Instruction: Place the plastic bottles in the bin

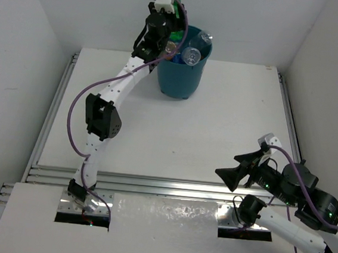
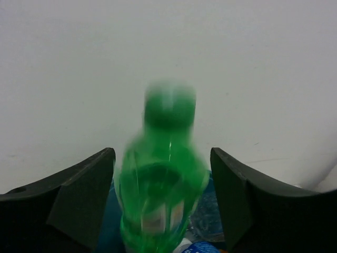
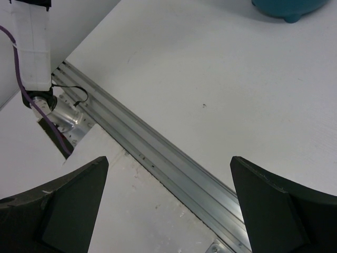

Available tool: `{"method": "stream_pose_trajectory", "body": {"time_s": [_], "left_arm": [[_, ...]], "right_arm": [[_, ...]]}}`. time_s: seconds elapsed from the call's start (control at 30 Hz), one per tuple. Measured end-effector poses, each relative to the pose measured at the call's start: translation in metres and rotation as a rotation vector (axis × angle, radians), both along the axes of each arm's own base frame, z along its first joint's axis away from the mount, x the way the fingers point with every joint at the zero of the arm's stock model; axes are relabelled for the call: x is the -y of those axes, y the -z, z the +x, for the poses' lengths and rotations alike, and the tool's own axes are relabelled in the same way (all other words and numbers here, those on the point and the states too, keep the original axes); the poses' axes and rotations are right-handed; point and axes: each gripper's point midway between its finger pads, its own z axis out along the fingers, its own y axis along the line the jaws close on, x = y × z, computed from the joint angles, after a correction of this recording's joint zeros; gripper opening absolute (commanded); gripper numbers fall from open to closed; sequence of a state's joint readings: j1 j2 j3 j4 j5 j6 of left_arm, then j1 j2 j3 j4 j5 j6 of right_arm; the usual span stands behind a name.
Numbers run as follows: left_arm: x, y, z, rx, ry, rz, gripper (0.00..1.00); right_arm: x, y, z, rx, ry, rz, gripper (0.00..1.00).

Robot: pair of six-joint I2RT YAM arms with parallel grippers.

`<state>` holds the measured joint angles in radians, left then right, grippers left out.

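Left wrist view shows the left pincer (image 2: 160, 153) with its two dark fingers (image 2: 79, 200) standing apart. A green bottle (image 2: 160, 179) sits between them, cap up and blurred, with a gap showing on either side, so neither finger clamps it. Below it are glimpses of teal and of a blue-labelled bottle (image 2: 202, 247). A white wall (image 2: 168, 52) fills the background.

From the top external view, this pincer hangs over the left rim of the bin (image 1: 179, 82), which stands at the middle of the bench's (image 1: 217, 125) far edge. Clear bottles (image 1: 192, 56) poke up inside it.

The right pincer (image 3: 168, 161) is spread wide with nothing between its fingers. It hovers near the bench's near right corner, above the aluminium rail (image 3: 158, 158) along the near edge.
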<state>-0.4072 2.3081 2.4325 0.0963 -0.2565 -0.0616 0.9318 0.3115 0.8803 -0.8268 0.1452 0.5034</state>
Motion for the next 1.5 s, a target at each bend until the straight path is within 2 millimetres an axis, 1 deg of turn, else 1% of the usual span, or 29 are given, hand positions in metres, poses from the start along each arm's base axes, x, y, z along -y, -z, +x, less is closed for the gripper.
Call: {"method": "stream_pose_trajectory", "body": {"time_s": [0.13, 0.17, 0.3, 0.33, 0.47, 0.53, 0.6, 0.67, 0.77, 0.8, 0.83, 0.87, 0.9, 0.93, 1.0, 1.03, 1.1, 1.17, 1.23, 1.3, 1.33, 1.43, 1.5], "left_arm": [[0.006, -0.007, -0.003, 0.023, 0.029, -0.003, 0.73], [0.008, -0.007, -0.003, 0.025, 0.036, -0.002, 0.76], [0.011, -0.002, -0.003, 0.017, 0.051, 0.005, 0.8], [0.011, 0.0, -0.003, 0.011, 0.053, 0.006, 0.82], [0.011, 0.003, -0.007, -0.021, 0.058, -0.003, 1.0], [0.007, -0.007, -0.017, -0.043, 0.057, -0.01, 1.0], [-0.005, -0.024, -0.037, -0.078, 0.039, -0.016, 1.0], [-0.027, -0.043, -0.07, -0.113, -0.004, -0.034, 1.0], [-0.075, -0.068, -0.145, -0.158, -0.091, -0.086, 1.0], [-0.093, -0.072, -0.174, -0.167, -0.121, -0.111, 1.0], [-0.113, -0.074, -0.208, -0.173, -0.153, -0.144, 1.0], [-0.13, -0.07, -0.237, -0.182, -0.18, -0.174, 1.0], [-0.14, -0.062, -0.253, -0.196, -0.199, -0.188, 1.0], [-0.154, -0.046, -0.277, -0.21, -0.224, -0.213, 1.0], [-0.176, -0.011, -0.312, -0.264, -0.28, -0.228, 1.0], [-0.184, 0.003, -0.323, -0.287, -0.301, -0.235, 1.0], [-0.195, 0.044, -0.339, -0.375, -0.355, -0.212, 1.0], [-0.203, 0.074, -0.352, -0.438, -0.383, -0.181, 1.0], [-0.208, 0.109, -0.362, -0.518, -0.404, -0.125, 1.0], [-0.216, 0.14, -0.378, -0.584, -0.422, -0.074, 1.0], [-0.22, 0.149, -0.386, -0.597, -0.427, -0.064, 1.0], [-0.23, 0.166, -0.406, -0.579, -0.435, -0.071, 1.0], [-0.235, 0.171, -0.417, -0.561, -0.428, -0.083, 1.0]], "right_arm": [[-0.005, 0.005, 0.004, -0.009, -0.002, -0.021, 0.99], [-0.005, 0.007, 0.004, -0.01, -0.002, -0.024, 0.99], [-0.005, 0.008, 0.005, -0.011, 0.003, -0.029, 0.99], [-0.005, 0.008, 0.006, -0.011, 0.006, -0.03, 0.99], [-0.004, 0.008, 0.006, -0.005, 0.008, -0.033, 0.99], [-0.003, 0.009, 0.007, -0.002, 0.014, -0.041, 0.99], [0.001, 0.01, 0.01, 0.007, 0.031, -0.057, 0.99], [0.006, 0.008, 0.016, 0.021, 0.069, -0.076, 0.99], [0.019, 0.005, 0.028, 0.051, 0.156, -0.115, 0.99], [0.025, 0.005, 0.032, 0.059, 0.189, -0.135, 0.99], [0.032, 0.004, 0.038, 0.069, 0.234, -0.162, 0.99], [0.038, 0.003, 0.042, 0.077, 0.27, -0.186, 0.99], [0.042, 0.002, 0.045, 0.081, 0.295, -0.203, 0.99], [0.05, 0.001, 0.051, 0.088, 0.346, -0.233, 0.99], [0.062, 0.0, 0.057, 0.093, 0.413, -0.285, 0.99], [0.067, -0.001, 0.059, 0.094, 0.439, -0.308, 0.99], [0.078, -0.004, 0.061, 0.094, 0.487, -0.353, 0.99], [0.087, -0.008, 0.061, 0.097, 0.519, -0.378, 0.99], [0.094, -0.01, 0.06, 0.102, 0.541, -0.388, 0.99], [0.1, -0.01, 0.057, 0.107, 0.555, -0.395, 0.99], [0.103, -0.01, 0.057, 0.111, 0.559, -0.394, 0.99], [0.107, -0.007, 0.054, 0.124, 0.558, -0.393, 0.99], [0.108, 0.002, 0.054, 0.124, 0.555, -0.406, 0.99]]}}
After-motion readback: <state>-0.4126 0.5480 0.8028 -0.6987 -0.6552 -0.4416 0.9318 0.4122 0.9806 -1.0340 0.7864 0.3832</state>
